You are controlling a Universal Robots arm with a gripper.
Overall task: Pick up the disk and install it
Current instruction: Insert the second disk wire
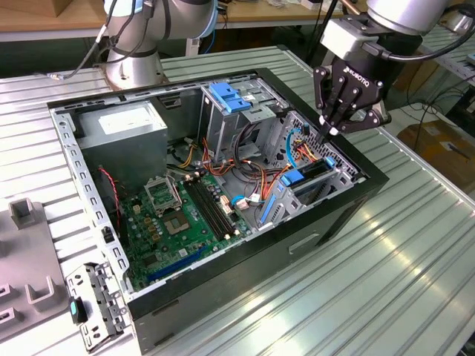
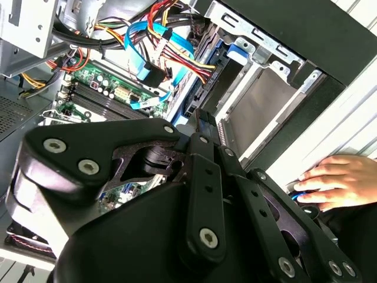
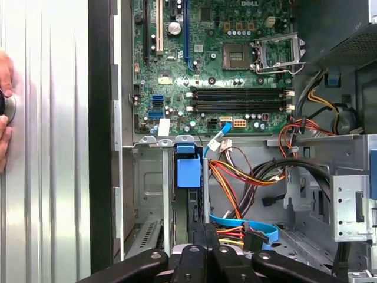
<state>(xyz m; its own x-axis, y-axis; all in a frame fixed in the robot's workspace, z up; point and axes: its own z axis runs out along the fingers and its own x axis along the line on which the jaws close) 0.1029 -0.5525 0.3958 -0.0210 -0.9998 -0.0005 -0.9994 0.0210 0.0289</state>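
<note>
— where is the disk (image 1: 315, 176) at this moment?
— it stands on edge in the narrow bay at the front corner of the computer case (image 1: 334, 215), on the exterior view's right. its blue rail tab (image 1: 292, 177) sits at the inner end of that bay. in the first wrist view i see the same tab (image 3: 188, 172) with the disk's dark edge (image 3: 197, 213) running on from it.

— and your tool?
— my tool (image 1: 331, 130) hangs just above that bay, pointing down. its fingers are pinched together at the tips, and i see nothing between them. from the exterior view i cannot tell whether the tips touch the disk or stop a little short of it.

— what lies around the bay?
— a flat blue cable (image 1: 297, 144) and a bundle of orange and yellow wires (image 1: 260, 178) run just beside it. further in lies the green motherboard (image 1: 178, 215), and behind that the grey power supply (image 1: 122, 126) sits in the far corner. a metal cage with a blue tab (image 1: 230, 96) stands near the back wall.

— anything outside the case?
— the case rests on my ribbed metal worktop (image 1: 386, 282). in the second wrist view a person's hand (image 2: 336, 180) lies on the worktop near the case's outer wall.
</note>
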